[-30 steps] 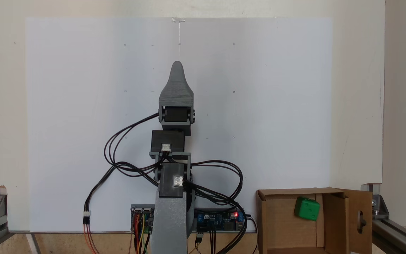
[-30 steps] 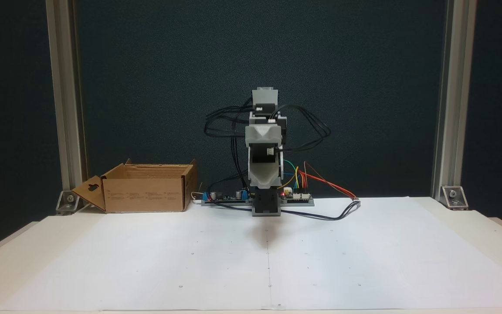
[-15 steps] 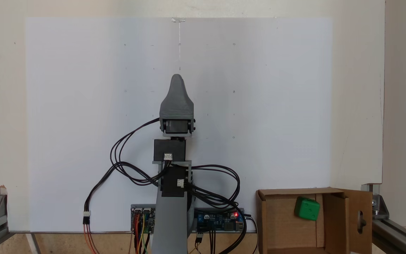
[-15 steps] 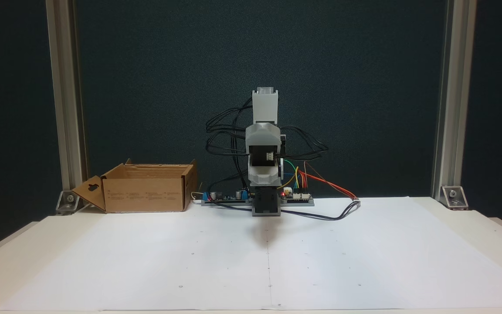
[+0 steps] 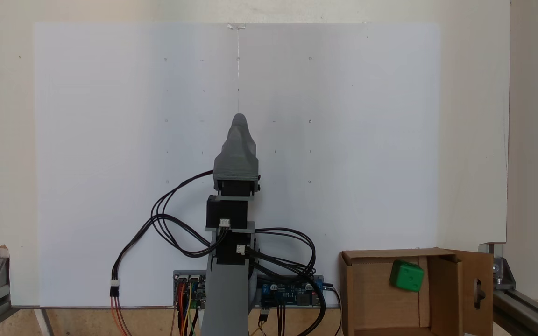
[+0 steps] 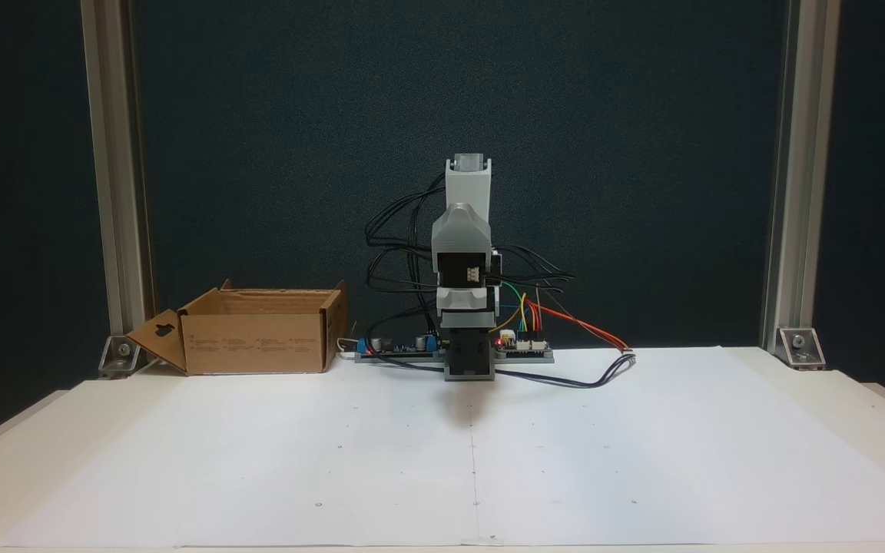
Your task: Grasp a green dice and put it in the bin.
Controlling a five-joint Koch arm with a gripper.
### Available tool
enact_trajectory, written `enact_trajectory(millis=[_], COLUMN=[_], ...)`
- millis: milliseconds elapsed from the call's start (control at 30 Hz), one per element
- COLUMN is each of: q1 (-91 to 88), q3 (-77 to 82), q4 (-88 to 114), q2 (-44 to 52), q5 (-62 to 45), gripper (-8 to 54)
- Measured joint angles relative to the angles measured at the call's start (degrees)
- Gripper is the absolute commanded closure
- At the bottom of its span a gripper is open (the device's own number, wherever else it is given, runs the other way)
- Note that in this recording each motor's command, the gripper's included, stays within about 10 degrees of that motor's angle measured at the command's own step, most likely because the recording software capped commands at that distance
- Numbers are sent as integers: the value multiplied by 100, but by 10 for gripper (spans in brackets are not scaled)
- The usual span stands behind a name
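The grey arm (image 5: pixel 231 261) is folded upright over its base, its end effector (image 5: pixel 239 122) pointing along the white paper (image 5: pixel 343 140) on the tabletop (image 6: pixel 857 415); whether its jaws are apart cannot be told. The green dice (image 5: pixel 407 276), a rounded cube, lies inside the bin (image 5: pixel 371 298), a corrugated cardboard box with a keyhole-cut flap, beside the arm's base.

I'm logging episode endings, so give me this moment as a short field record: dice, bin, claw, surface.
dice: green dice lies inside the bin, untouched
bin: open cardboard bin, flap with keyhole cut-out folded outward
claw: claw folded in over the arm's base, apart from the bin; open or shut can't be told
surface: white paper sheet on the table
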Motion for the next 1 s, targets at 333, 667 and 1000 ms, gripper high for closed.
enact_trajectory(millis=[333,667,1000], q1=[9,9,0], q3=[396,404,413], q4=[-167,-167,-167], q2=[0,0,0], q5=[9,9,9], gripper=[16,11,11])
